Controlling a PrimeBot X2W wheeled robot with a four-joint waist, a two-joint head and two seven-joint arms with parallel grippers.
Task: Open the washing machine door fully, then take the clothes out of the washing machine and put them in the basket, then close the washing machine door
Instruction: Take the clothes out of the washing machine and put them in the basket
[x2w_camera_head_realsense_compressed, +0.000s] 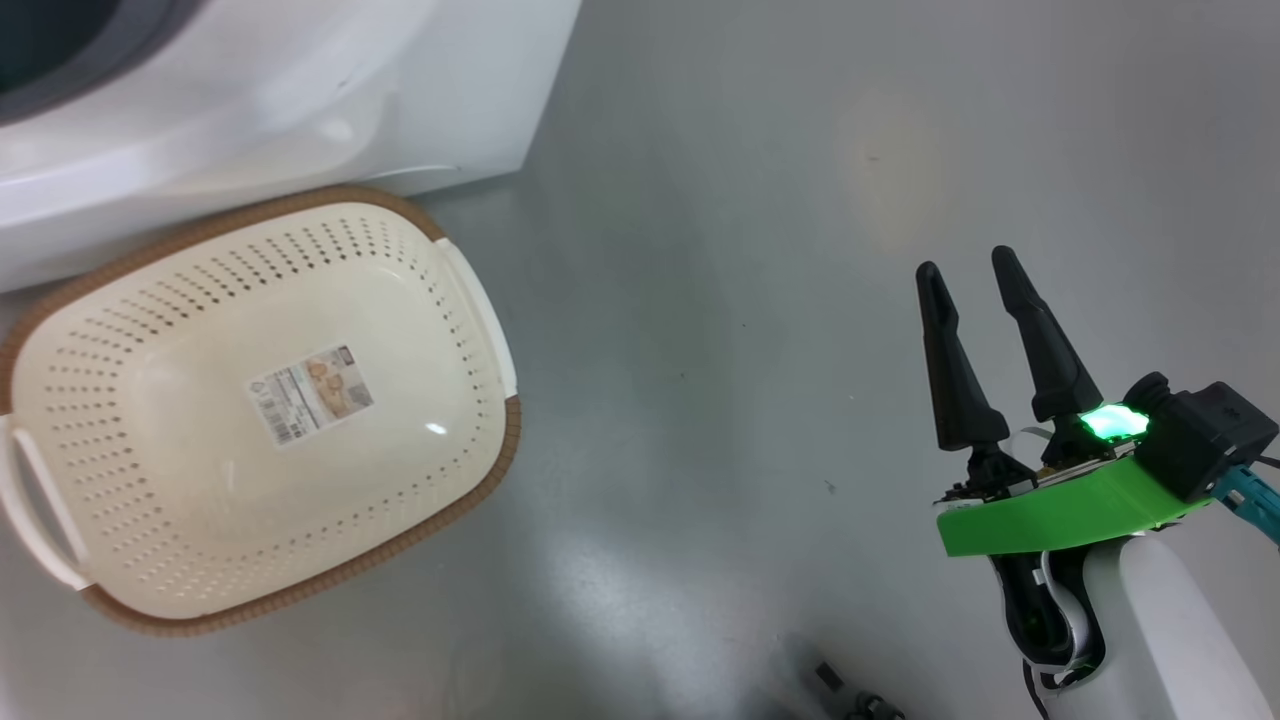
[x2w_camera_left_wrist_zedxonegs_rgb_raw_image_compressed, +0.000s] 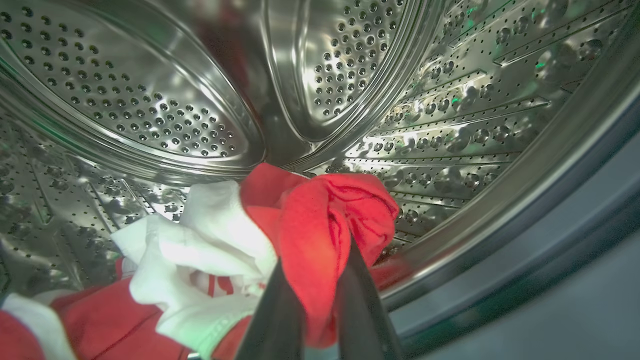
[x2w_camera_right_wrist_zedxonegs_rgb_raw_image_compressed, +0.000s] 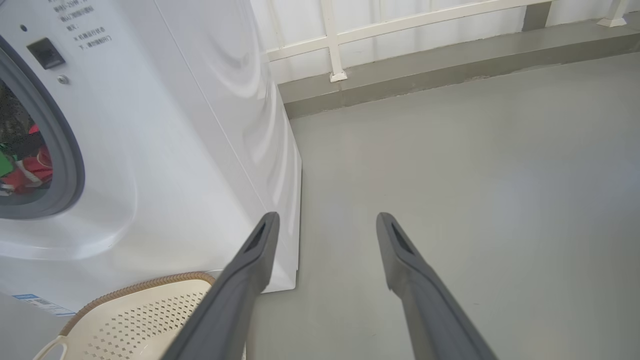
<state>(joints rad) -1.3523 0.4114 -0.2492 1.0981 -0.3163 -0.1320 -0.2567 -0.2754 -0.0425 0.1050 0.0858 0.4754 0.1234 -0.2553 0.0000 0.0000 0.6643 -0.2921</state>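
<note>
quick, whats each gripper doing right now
left gripper: closed on the clothes
right gripper: open, holding nothing

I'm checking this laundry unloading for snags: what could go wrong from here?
The left gripper pinches only a small red fold of the clothes, so it may slip free on the way out. The white piece and more red cloth lie loose beside it in the drum and could stay behind, or trail and miss the basket.
</note>
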